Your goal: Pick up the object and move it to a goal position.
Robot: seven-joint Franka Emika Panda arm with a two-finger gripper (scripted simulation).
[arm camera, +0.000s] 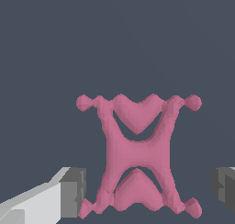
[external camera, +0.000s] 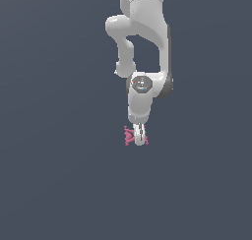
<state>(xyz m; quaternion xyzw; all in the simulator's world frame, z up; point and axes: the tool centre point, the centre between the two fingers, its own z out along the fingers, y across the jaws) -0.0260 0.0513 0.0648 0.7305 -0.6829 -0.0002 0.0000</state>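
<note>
Grey finger pads point(arm camera: 73, 193) are seen nearest in the wrist view, one on each side of the pink object point(arm camera: 137, 159), and a clear gap is left between the right pad and the pink edges, so the gripper point(arm camera: 149, 191) is judged to be spread apart and nothing is grasped yet. The pads are placed level with the lower part of the object, probably so that it can be squeezed there. In the exterior view, the gripper point(external camera: 140, 138) is lowered over the object point(external camera: 129, 135), which is partly hidden behind it. Further up, the white arm point(external camera: 145, 42) is held almost vertical for a straight approach. No goal marker can be seen.
</note>
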